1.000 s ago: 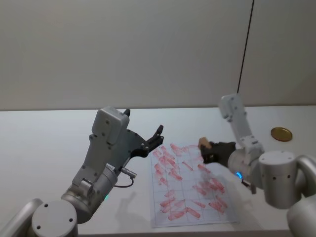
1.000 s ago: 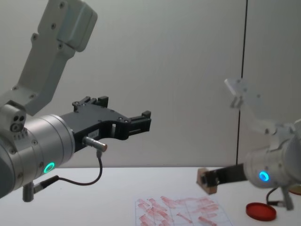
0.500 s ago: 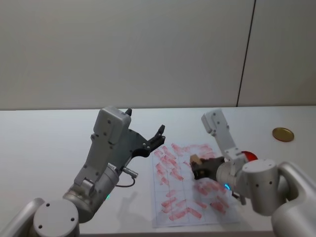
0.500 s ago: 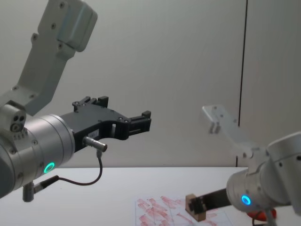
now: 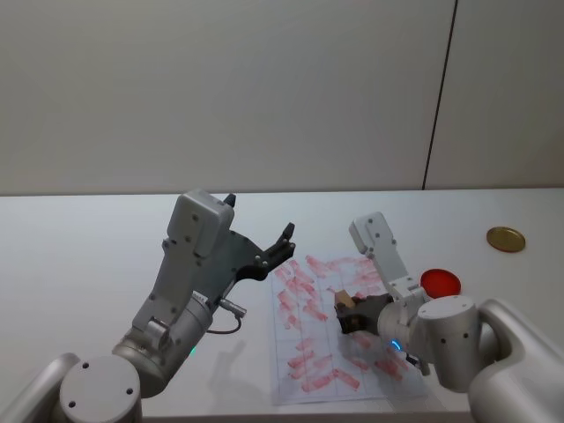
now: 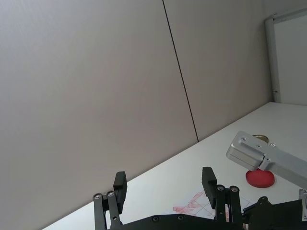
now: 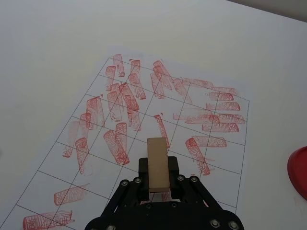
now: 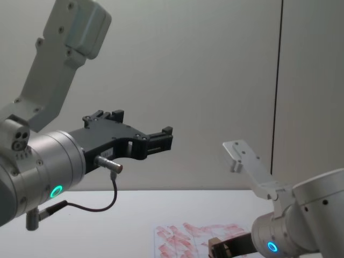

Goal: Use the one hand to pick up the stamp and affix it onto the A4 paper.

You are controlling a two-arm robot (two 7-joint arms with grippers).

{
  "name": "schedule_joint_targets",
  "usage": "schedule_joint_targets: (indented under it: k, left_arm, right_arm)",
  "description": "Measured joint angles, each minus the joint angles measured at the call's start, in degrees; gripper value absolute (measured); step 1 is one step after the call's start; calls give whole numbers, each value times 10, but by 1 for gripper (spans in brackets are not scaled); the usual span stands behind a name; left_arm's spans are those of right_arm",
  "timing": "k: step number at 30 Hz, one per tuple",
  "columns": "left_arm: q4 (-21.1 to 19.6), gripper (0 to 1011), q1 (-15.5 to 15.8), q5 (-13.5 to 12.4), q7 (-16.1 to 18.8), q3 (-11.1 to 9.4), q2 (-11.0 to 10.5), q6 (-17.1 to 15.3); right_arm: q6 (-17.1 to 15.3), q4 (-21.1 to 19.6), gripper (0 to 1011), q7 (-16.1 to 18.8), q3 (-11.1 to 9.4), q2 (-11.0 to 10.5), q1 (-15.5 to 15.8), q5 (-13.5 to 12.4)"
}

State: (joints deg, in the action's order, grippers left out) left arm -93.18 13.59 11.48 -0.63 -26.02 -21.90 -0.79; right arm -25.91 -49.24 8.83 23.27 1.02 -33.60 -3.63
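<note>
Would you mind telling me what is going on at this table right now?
The right tool is shut on the stamp, holding it low over the A4 paper, which is already covered in red stamp marks. Whether it touches the sheet I cannot tell. The left tool hangs open and raised at the paper's left side, holding nothing. A red ink pad lies to the paper's right.

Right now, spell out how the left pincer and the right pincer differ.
The left pincer is open and empty; the right pincer is shut on the stamp. The left pincer hangs high near the A4 paper's left edge; the right pincer sits low over it. The left wrist glows green, the right wrist blue. Both are black and two-fingered.
</note>
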Motion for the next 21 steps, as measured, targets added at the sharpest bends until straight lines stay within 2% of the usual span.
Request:
schedule_joint_targets:
  k: [11,21]
  left_arm:
    - [0,993,0,0,0,0,0,0]
    - [0,993,0,0,0,0,0,0]
  right_arm:
    - [19,45,217,0,1,11,-17,5]
    - [21,69,217,-2,-1,16,-28,4]
